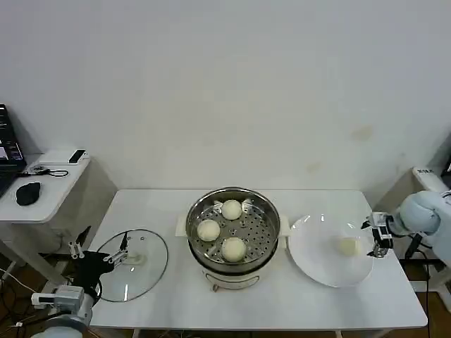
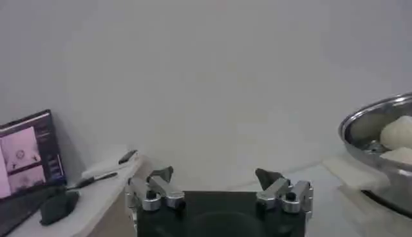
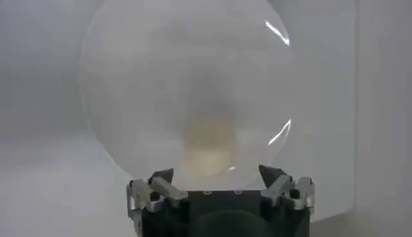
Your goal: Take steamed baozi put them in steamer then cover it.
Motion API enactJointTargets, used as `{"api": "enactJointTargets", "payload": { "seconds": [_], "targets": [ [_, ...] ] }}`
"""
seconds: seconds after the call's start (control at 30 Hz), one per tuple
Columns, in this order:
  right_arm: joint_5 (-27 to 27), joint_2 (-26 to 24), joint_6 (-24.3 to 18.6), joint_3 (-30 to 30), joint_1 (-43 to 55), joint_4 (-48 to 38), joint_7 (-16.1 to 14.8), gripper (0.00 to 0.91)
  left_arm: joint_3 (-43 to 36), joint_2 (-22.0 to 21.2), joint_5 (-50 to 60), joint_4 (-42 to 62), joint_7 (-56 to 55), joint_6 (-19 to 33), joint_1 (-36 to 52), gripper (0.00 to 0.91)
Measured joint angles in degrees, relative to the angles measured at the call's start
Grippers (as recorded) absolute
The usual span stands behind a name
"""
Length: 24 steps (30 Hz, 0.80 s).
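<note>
The steamer stands mid-table with three steamed baozi on its perforated tray. A fourth baozi lies on a flat white plate to its right. My right gripper hovers open at the plate's right edge, a short way from that bun; in the right wrist view the baozi lies just ahead of the open gripper. The glass cover lies flat on the table at the left. Beside its left rim my left gripper is open and empty.
A side table at far left holds a laptop, a black mouse and small items. The white table's front edge runs close below the steamer. The left wrist view catches the steamer's rim.
</note>
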State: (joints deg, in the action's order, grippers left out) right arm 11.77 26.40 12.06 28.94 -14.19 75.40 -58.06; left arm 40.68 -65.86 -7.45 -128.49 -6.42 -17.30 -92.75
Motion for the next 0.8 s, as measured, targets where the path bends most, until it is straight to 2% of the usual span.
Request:
{"api": "enactJointTargets", "payload": {
  "seconds": [0.4,0.8],
  "targets": [
    [1.5,5.5,0.3,0.4,0.1,-6.1,-0.1,0.907,0.8,-0.5,0.0,0.6,-0.1,0.2,-0.4,0.907],
    [3.0,8.9,1.4,0.4,-0.2,-9.9,-0.2,0.776,1.2,-0.9,0.1,0.7,-0.1,0.3,-0.7,0.907]
  ]
}}
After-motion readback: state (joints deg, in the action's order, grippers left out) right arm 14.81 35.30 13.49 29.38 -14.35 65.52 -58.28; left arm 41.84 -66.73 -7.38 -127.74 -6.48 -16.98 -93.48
